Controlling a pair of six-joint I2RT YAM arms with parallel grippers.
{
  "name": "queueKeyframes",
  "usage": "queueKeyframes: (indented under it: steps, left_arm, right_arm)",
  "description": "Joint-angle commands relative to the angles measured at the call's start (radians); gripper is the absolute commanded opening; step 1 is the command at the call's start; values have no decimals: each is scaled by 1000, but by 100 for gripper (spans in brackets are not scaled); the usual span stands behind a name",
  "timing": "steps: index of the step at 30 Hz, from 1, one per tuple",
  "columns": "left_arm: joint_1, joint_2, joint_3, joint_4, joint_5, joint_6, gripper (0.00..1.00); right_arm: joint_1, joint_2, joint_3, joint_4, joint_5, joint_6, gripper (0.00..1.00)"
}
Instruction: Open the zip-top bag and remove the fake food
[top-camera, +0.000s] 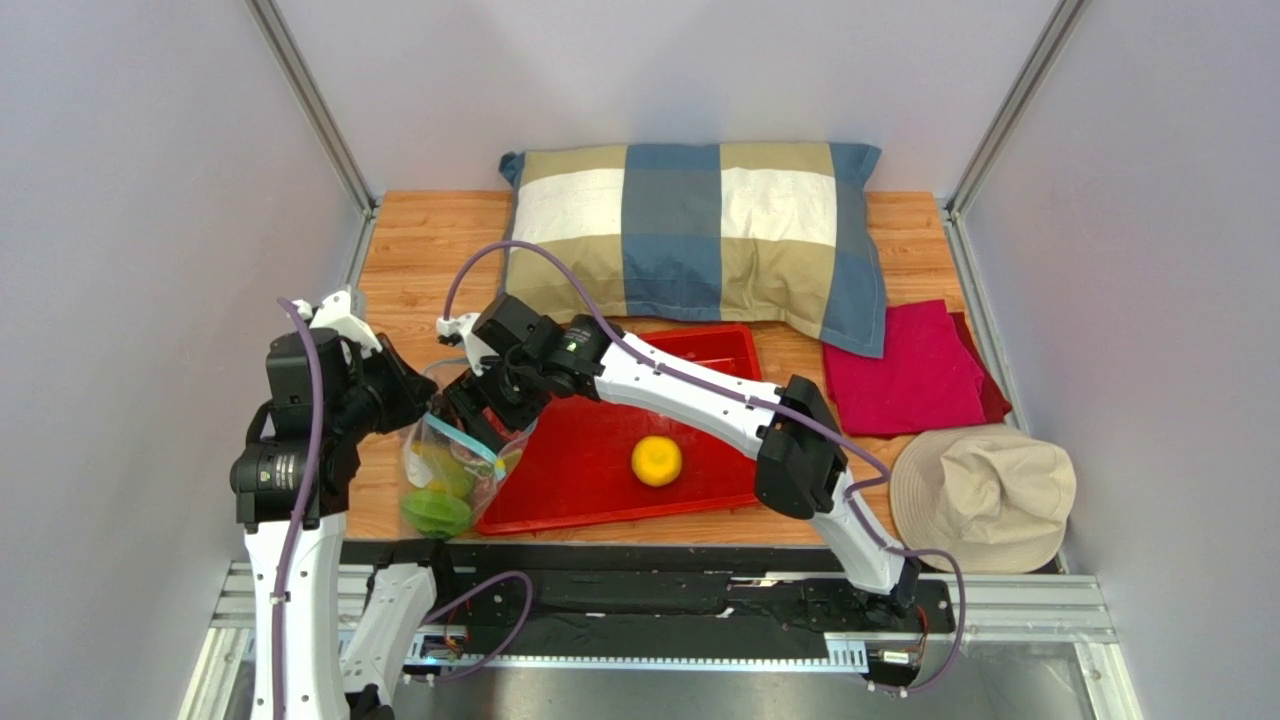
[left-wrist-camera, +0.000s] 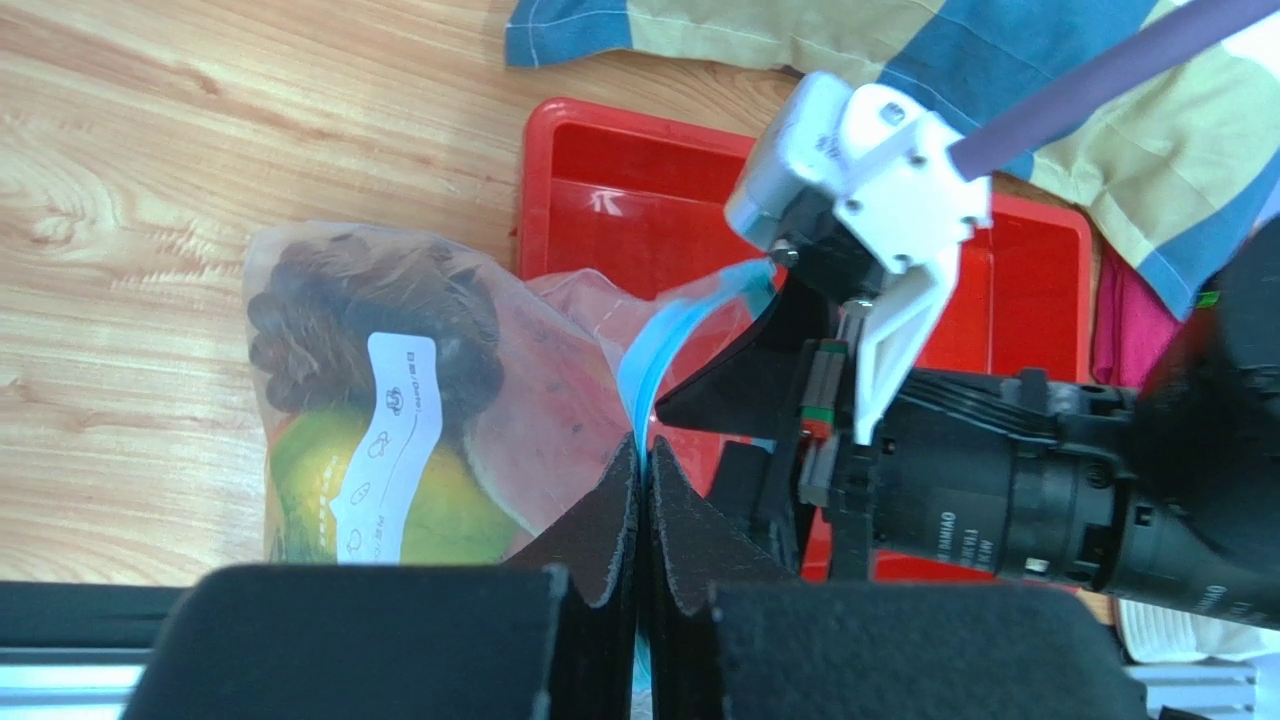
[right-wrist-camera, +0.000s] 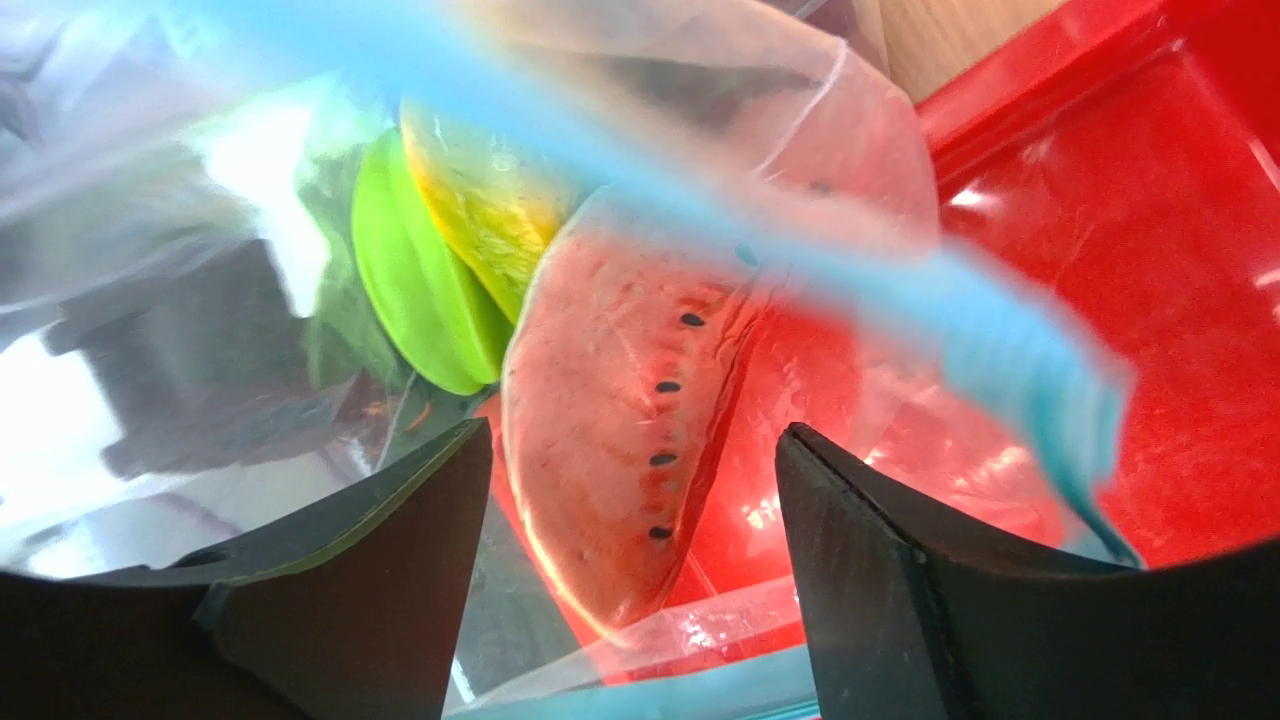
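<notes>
Left end effector (left-wrist-camera: 643, 488) is clenched on the blue zip strip (left-wrist-camera: 661, 338) of the zip-top bag (left-wrist-camera: 346, 375), which lies on the worktop (left-wrist-camera: 181, 180) touching the red tray (left-wrist-camera: 631, 180). Right end effector (right-wrist-camera: 631, 495) hangs released at the bag's mouth. The film looks thin, limp and slippery. The pink slice of fake food (right-wrist-camera: 616, 390) seems light and rigid, best pinched across its flat faces.

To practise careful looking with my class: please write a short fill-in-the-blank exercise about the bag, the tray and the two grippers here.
1. The left gripper is shut on the zip-top bag at its ____ zip strip.
2. The yellow fruit lies outside the bag, in the ____ tray.
3. At the bag's mouth, the right gripper has its jaws ____.

Missing words: blue; red; open.
</notes>
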Motion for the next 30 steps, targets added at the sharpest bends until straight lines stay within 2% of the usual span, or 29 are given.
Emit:
queueKeyframes:
  steps: [1,7,10,11,12,14,20,25,26,28,30]
  left_arm:
    - [1,7,27,57,-6,-24,0]
    - [0,17,-2,97,38,-44,0]
    - [1,13,-20,101,49,-47,0]
    - [1,11,-25,101,49,-48,0]
    - [1,7,-29,101,50,-48,0]
    - [1,2,-42,100,49,-50,0]
    - [1,-15,-65,98,58,-59,0]
    - [1,-27,-71,94,60,-62,0]
    - [1,-33,-72,94,63,-60,0]
    - [1,-39,-74,91,63,-54,0]
    - [1,-49,-72,78,61,-45,0]
  right_arm:
    - [1,33,35,-57,26,61,75]
    - [-1,29,-25,-62,3,92,79]
    - [-1,33,-54,-22,-75,128,73]
    - [-1,34,-62,13,-130,142,64]
    - [-2,37,-72,31,-155,162,61]
    - [-7,40,-97,105,-237,249,60]
    - [-13,43,-152,237,-323,381,58]
    - [-16,66,-183,372,-408,556,41]
    - [-19,69,-184,390,-428,582,32]
    - [-18,74,-169,423,-439,642,21]
    - [-18,83,-149,430,-448,665,13]
